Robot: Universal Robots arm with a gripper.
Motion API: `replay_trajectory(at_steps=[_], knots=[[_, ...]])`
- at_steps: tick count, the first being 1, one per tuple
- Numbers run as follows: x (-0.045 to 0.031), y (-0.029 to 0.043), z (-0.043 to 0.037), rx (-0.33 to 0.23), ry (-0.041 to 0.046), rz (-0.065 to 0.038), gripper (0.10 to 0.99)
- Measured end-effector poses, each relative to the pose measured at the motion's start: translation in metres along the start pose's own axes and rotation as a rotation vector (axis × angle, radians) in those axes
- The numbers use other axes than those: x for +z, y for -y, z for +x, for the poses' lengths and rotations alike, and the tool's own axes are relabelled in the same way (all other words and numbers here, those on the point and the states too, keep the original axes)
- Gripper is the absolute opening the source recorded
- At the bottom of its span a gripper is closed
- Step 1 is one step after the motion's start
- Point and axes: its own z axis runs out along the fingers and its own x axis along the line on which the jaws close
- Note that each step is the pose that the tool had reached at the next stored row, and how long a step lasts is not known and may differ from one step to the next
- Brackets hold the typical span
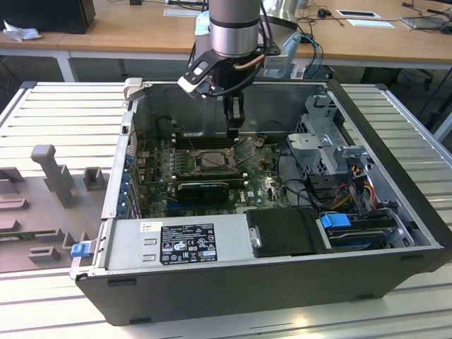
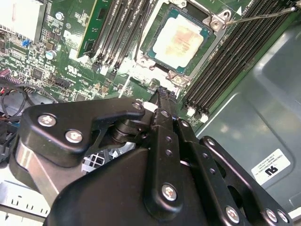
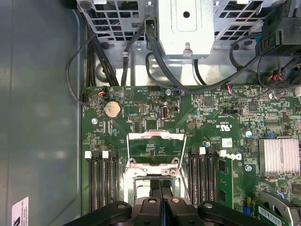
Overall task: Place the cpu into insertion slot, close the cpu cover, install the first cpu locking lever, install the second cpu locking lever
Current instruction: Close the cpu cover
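One cpu (image 2: 181, 40) lies seated in the insertion slot (image 2: 175, 78). The single cpu cover (image 3: 156, 135) is swung open. Close by the slot, the end effector (image 2: 162, 96) has both fingers pressed together, gripping nothing.

The cpu (image 2: 181, 41) is pale silver-beige, the motherboard (image 2: 54, 56) green, the claw (image 2: 162, 95) black

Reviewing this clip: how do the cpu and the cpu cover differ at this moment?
The cpu is a solid pale silver-beige square; the cpu cover is a shiny metal frame with an open middle. The cpu lies flat in the insertion slot; the cpu cover is swung open, off the slot. Both are squarish and about socket-sized.
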Motion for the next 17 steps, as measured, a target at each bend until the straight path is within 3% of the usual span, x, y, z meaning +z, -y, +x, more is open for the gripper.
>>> replay_trajectory(at_steps=[17], knots=[[-0.0002,-0.0081,0.0002,0.0,0.0,0.001,0.106]])
